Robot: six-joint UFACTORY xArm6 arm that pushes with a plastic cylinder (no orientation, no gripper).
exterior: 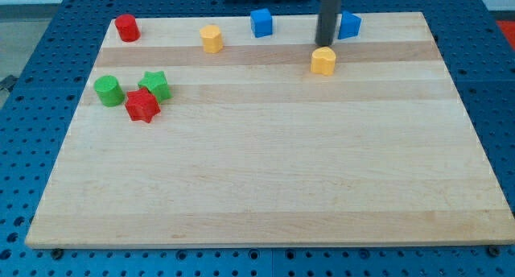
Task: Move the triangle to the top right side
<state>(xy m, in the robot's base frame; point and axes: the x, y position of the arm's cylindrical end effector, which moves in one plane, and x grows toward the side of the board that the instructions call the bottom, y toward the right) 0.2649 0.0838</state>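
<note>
1. Pushing with our tip (324, 44), a bare rod with no jaws to open or close, we stand just left of the blue triangle (350, 25).
2. We judge the triangle near the board's (265, 180) top edge, with the slide toward the top right corner left.
3. We note the yellow block (323, 60) just below our tip.

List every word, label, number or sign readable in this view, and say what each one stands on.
None: no readable text anywhere in this view.
The wooden board shows only bare grain.
The blocks, such as the blue triangle, blue cube and red star, have plain faces.
My tip, just above the yellow block, is unmarked.
The blue perforated table bears only holes.
</note>
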